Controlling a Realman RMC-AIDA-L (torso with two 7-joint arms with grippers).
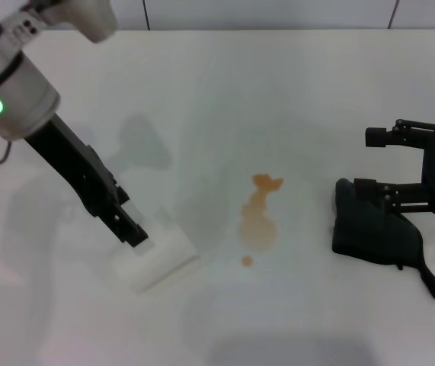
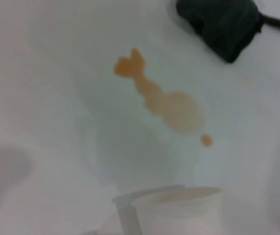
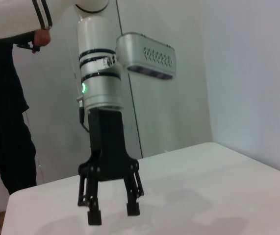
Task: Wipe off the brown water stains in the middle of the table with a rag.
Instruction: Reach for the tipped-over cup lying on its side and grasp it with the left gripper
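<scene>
R gripper [image 1: 358,166], jaws spread, was seen at frame right over dark charcoal cloth rag [image 1: 373,229], not yet grasped. L gripper [image 1: 137,232], jaws open, by white cup [image 1: 156,255]. Orange-brown stains [image 1: 259,217] at centre of white table [image 1: 278,76], unwiped.

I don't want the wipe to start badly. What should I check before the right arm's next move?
1. Rag within reach: ok. The rag lies on the table, right by the right gripper.
2. Rag gripped: not ok. The jaws stand open and the rag lies flat on the table.
3. Target located: ok. The brown water stains are unwiped in mid-table, with one droplet at the near end of the chain.
4. Path from rag to stains: ok. Only bare table lies between them.
5. Cup out of the way: ok. The white cup lies apart from the stains, by the left gripper.
6. Cup held: no.
</scene>
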